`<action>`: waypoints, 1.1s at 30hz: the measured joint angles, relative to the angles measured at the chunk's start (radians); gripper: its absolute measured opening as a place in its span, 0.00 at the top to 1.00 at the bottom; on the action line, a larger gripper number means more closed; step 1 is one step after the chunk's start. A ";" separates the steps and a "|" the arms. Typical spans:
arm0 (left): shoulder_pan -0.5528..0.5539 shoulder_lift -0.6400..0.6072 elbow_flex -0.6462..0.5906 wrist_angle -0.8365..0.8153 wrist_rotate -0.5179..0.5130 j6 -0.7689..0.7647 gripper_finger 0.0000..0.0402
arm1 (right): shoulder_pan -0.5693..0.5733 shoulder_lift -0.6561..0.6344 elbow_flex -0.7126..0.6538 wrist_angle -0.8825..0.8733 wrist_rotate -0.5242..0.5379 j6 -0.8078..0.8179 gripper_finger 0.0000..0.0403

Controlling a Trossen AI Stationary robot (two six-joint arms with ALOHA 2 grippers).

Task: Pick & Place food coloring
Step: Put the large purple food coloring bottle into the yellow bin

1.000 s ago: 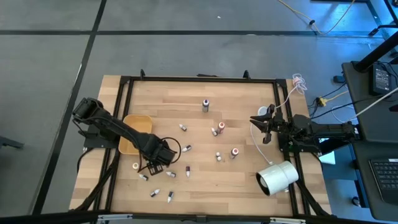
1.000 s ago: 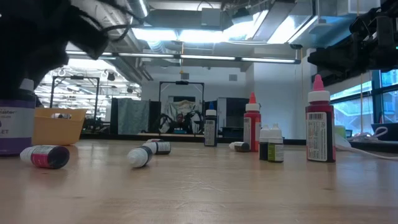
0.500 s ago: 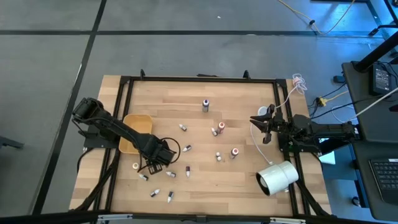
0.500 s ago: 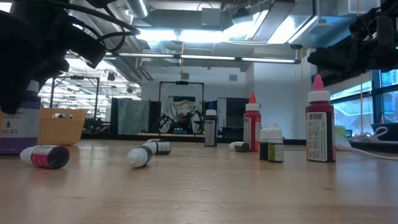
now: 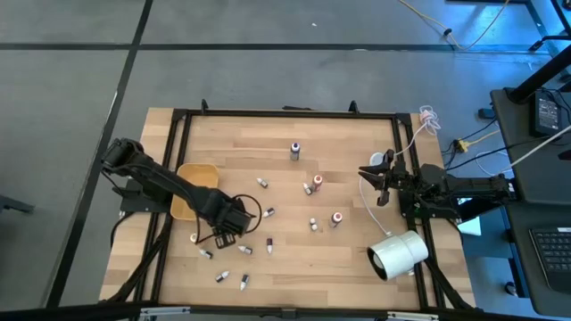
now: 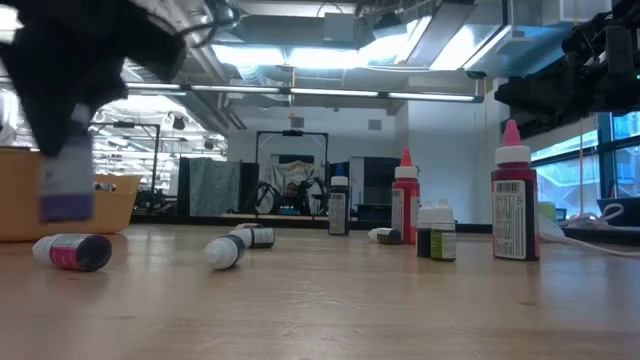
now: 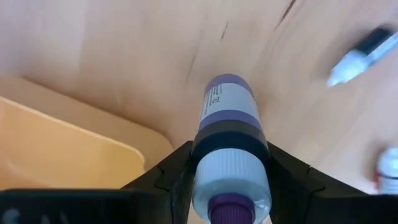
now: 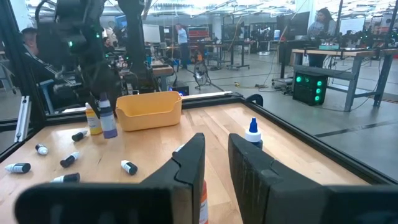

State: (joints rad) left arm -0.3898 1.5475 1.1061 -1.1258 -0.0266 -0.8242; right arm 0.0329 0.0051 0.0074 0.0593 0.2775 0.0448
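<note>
Purple label shows only past left pincer, gripped

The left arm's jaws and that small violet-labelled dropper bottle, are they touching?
Touching. In the left wrist view the jaws press both sides of the small violet-labelled dropper bottle at its dark collar. The low view shows it lifted off the table.

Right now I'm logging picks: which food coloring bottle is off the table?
The violet-labelled bottle, clamped in the left tool beside the tan tray. The other bottles stand or lie on the wood.
</note>
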 joint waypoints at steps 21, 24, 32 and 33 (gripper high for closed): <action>0.266 -0.466 -0.149 -0.355 -0.155 -0.288 0.63 | 0.000 0.000 0.000 0.000 0.000 0.000 0.81; 0.341 -0.469 -0.199 -0.352 -0.131 -0.233 0.63 | 0.000 0.000 0.000 0.000 0.000 0.000 0.81; 0.574 -0.444 -0.219 -0.341 -0.138 -0.076 0.63 | 0.000 0.000 0.000 0.000 0.000 -0.001 0.81; 0.599 -0.438 -0.219 -0.338 -0.137 -0.063 0.63 | 0.000 0.000 0.000 0.000 0.000 0.000 0.81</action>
State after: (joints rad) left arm 0.2096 1.1090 0.8875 -1.4634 -0.1632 -0.8875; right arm 0.0326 0.0051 0.0074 0.0593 0.2775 0.0444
